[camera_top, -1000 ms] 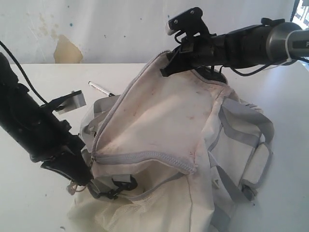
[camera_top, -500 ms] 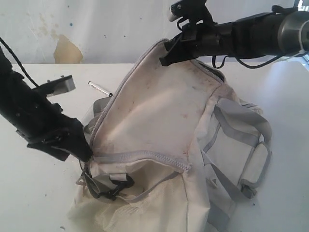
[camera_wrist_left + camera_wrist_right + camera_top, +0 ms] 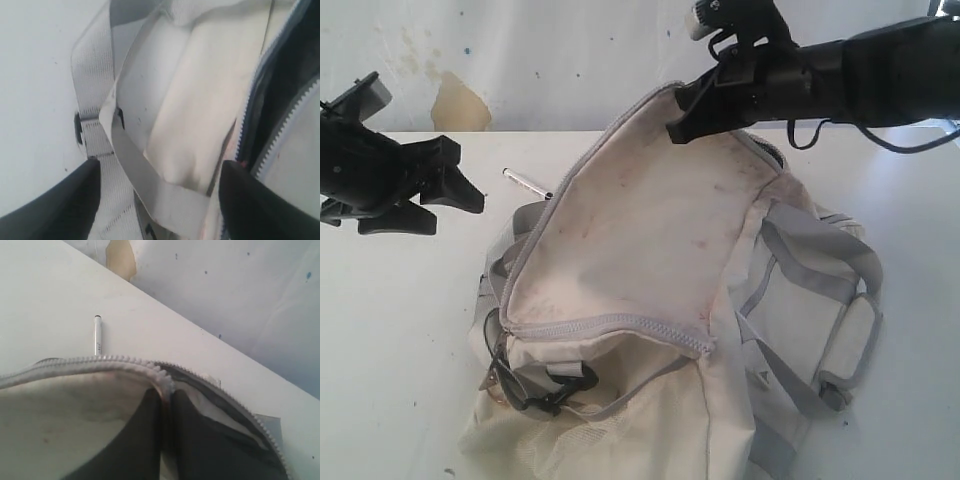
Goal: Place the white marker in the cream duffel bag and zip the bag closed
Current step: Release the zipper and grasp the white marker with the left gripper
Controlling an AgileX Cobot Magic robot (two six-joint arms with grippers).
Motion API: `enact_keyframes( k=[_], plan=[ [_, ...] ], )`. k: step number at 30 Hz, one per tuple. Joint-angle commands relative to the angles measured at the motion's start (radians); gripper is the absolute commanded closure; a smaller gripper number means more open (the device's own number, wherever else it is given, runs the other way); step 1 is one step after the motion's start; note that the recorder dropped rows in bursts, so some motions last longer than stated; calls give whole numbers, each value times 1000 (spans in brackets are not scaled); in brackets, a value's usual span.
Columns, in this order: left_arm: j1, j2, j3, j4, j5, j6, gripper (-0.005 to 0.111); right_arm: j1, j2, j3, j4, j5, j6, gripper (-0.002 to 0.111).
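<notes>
A white table (image 3: 400, 330) runs back to a scuffed white wall (image 3: 550, 60) with a tan patch where the paint has come off. My left gripper (image 3: 468, 180) hangs over the table's left side, well apart from the bag. Its jaws are spread wide with nothing between them. In its wrist view (image 3: 160, 200) the two dark fingertips (image 3: 60, 200) frame a grey strap (image 3: 95, 75) and the cream cloth below without touching either. My right gripper (image 3: 678, 125) is up at the top of the cream duffel bag (image 3: 650, 250), pinched tight on the grey zipper trim (image 3: 125, 362) and holding the flap high. Its wrist view (image 3: 166, 400) shows both fingers pressed together on that toothed edge, with dark lining beside them. The bag slumps across the middle of the table, reddish stains on the raised panel and a black buckle (image 3: 560, 390) at the near left corner. The white marker (image 3: 527, 183) lies flat on the table behind the bag's left side, near it but apart, and outside the bag. From the right wrist (image 3: 97, 335) I can see a small dark print on its barrel, too small to read. A second ago the left gripper sat low against the bag's near left corner by the zipper end; it has since lifted off and pulled back to the left. The right one has risen, drawing the flap taller. The marker has not moved.
</notes>
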Motion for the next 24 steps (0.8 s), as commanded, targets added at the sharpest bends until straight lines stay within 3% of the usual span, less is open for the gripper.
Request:
enact_keyframes(
  k=[1, 9, 24],
  plan=[
    [3, -9, -5, -21, -107, -6, 34, -5, -89, 97, -3, 5, 4, 108],
    [3, -5, -27, -10, -166, 0, 32, -5, -231, 269, -20, -4, 31, 108],
    [3, 270, -364, 12, -15, -99, 29, -5, -353, 518, -30, -32, 78, 108]
  ],
)
